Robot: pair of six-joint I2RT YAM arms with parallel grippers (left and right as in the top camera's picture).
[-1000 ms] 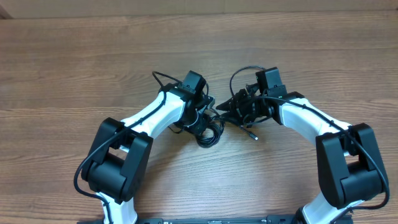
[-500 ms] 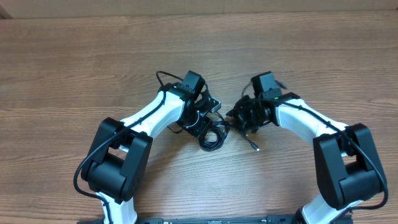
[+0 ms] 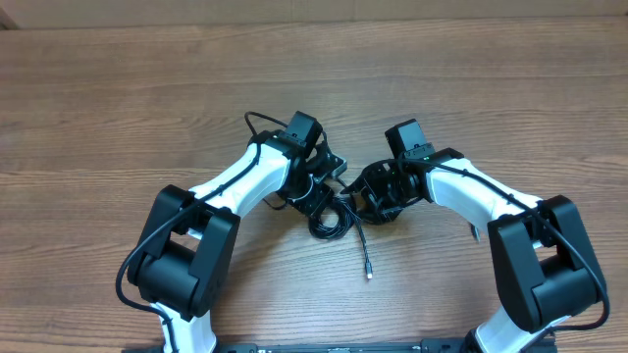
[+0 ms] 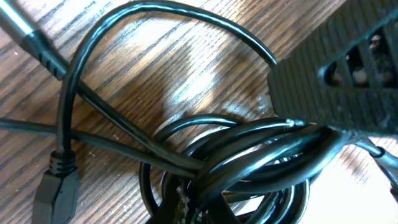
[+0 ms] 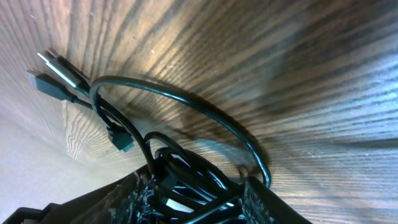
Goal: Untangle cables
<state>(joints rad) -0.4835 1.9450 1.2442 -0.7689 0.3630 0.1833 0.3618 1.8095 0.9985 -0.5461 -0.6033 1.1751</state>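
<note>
— Item one: the cables point(image 3: 332, 220). Location?
— Lie bunched in a black coil near the middle of the tabletop point(image 3: 118, 88), between the two tools and reaching into both. Send one loose strand toward the near side, ending in a small plug point(image 3: 369, 276) flat on the wood, apart from everything else.

— Item two: left tool point(image 3: 319, 201). State?
— Stands closed tight on several strands of the coil. Seen from the left wrist, pinches them under a ribbed finger point(image 4: 336, 81). Leaves a wide loop, a flat plug point(image 4: 56, 186) and a metal-tipped plug point(image 4: 18, 25) lying free on the wood beside it.

— Item three: right tool point(image 3: 378, 201). State?
— Shows fingers point(image 5: 273, 208) standing apart, with a bundle of strands filling the gap. Gripped or merely straddled: cannot tell.

— Room around the coil?
— Hemmed on both flanks by the left arm point(image 3: 235, 181) and the right arm point(image 3: 471, 191), bent inward, tool nearly against tool. Opens on the near side, between the arm bases, onto a patch of wood holding only the loose strand. Opens wider on the far side: bare wood up to the far edge, and likewise out to left and right, past the frame.

— Distance from edges?
— Sits well clear of every edge in view.
</note>
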